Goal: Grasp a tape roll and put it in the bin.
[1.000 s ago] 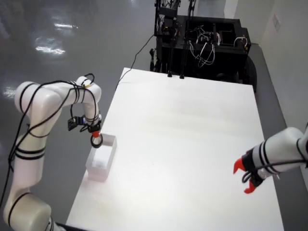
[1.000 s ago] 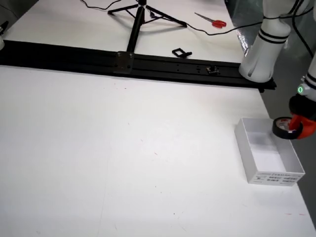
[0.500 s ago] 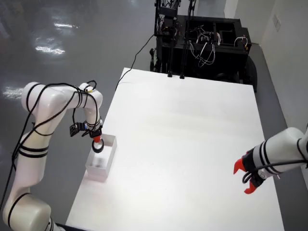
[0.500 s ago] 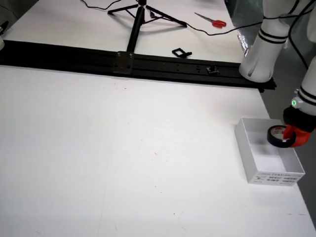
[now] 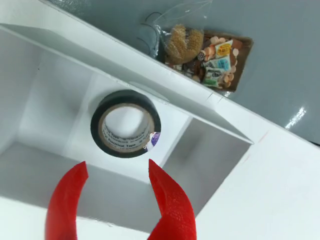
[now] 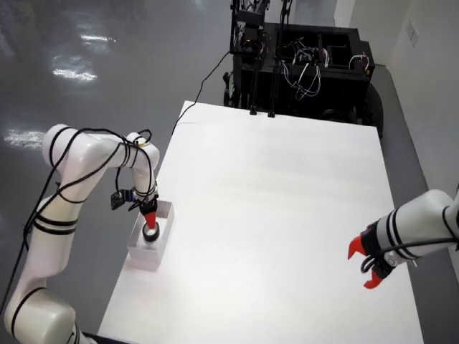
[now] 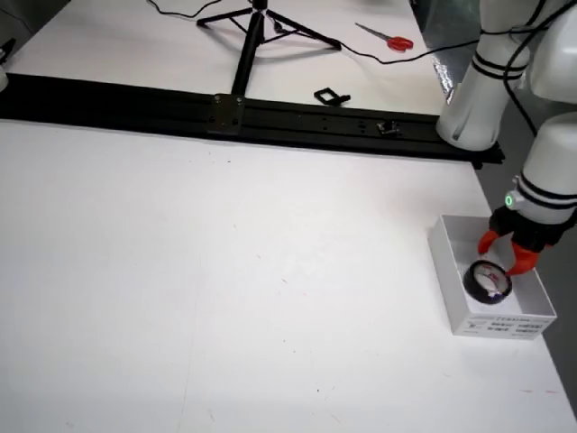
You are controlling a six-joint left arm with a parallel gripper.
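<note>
Lying inside the white bin (image 5: 45, 165), the tape roll (image 5: 125, 124) sits free below the open hand (image 5: 116, 186).

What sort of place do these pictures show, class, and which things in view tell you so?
Most likely a robotics lab or test workshop. White robot arms stand at a bare white table, a black rack of wired equipment sits behind it on a glossy grey floor, and a tripod stands beside a black rail.

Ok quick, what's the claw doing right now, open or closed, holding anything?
Working claw: open, holding nothing; the tape roll lies loose in the white bin beneath it.
Second arm's claw: open, holding nothing.
</note>
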